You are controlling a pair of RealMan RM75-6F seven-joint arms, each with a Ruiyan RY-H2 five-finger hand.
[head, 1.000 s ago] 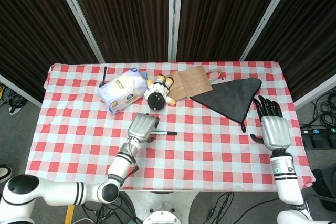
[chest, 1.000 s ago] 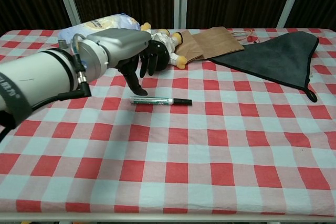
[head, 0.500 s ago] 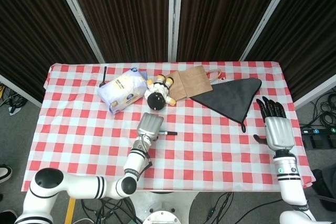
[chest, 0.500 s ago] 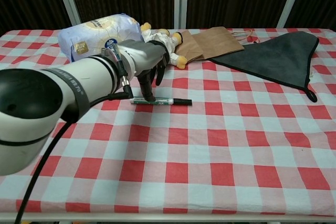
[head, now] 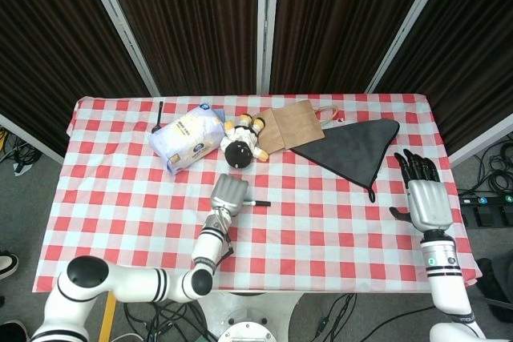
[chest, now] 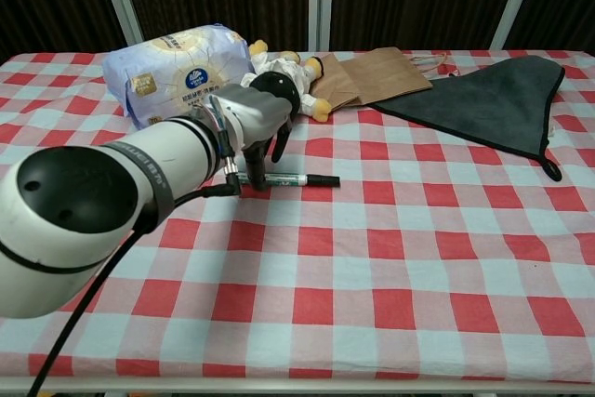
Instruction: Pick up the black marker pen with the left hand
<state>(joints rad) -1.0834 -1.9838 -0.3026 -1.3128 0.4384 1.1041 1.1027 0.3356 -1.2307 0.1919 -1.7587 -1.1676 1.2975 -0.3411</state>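
Resting on bench [head: 120, 198]: black marker pen with white label [chest: 296, 178] | left hand [chest: 257, 118] fingers [chest: 257, 177] touching pen, grip unclear | right hand [head: 423, 198] fingers spread, empty

Left hand [chest: 253, 116] over marker pen [chest: 296, 179].

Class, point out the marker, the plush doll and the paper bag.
marker [chest: 299, 178], chest view, middle of the barrel
plush doll [head: 240, 151], head view, black head
paper bag [head: 293, 125], head view, centre of the flat side

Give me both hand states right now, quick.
Left hand: fingers down on the marker on the table, grip cannot be told.
Right hand: open, holding nothing.
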